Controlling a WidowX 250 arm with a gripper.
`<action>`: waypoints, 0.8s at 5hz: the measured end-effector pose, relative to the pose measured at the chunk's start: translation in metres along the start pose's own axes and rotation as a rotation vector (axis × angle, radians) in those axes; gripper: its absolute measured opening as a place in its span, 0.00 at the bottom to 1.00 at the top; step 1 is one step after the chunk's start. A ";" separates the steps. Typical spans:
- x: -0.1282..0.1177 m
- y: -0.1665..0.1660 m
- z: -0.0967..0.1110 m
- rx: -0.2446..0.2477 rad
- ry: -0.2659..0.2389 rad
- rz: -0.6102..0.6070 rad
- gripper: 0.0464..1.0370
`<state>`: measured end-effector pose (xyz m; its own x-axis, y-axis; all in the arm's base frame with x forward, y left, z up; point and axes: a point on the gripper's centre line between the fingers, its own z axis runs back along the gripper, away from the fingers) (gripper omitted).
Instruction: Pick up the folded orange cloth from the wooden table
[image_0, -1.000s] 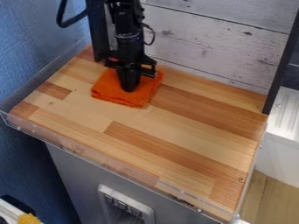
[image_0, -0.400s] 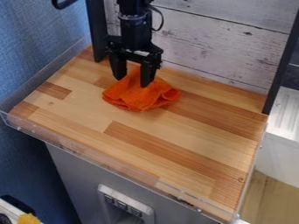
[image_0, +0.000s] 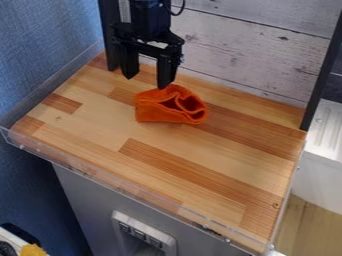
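Note:
The black gripper (image_0: 145, 81) hangs open over the back left part of the wooden counter (image_0: 200, 160), its two fingertips apart with nothing between them. Just below and to the right of it lies an orange cloth (image_0: 160, 108), bunched up with open folds on its right side. The right fingertip is close to the cloth's upper edge; whether they touch I cannot tell.
A whitewashed plank wall (image_0: 240, 55) stands behind the counter, with dark posts at the back left and right. A low clear rim (image_0: 127, 186) runs along the front edge. At the right is a white ridged surface (image_0: 327, 131).
The gripper was low over the flat cloth, then opened above it, and has now risen. The cloth has gone from flat to bunched and shifted to the right.

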<state>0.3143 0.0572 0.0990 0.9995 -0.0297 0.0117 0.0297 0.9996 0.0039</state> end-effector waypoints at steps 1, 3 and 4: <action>-0.008 -0.003 0.006 -0.005 -0.006 0.008 0.96; -0.012 -0.005 0.009 -0.009 -0.005 0.019 0.96; -0.006 -0.006 0.015 -0.005 -0.013 0.020 0.96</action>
<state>0.3082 0.0511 0.1141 0.9996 -0.0102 0.0252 0.0102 0.9999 -0.0013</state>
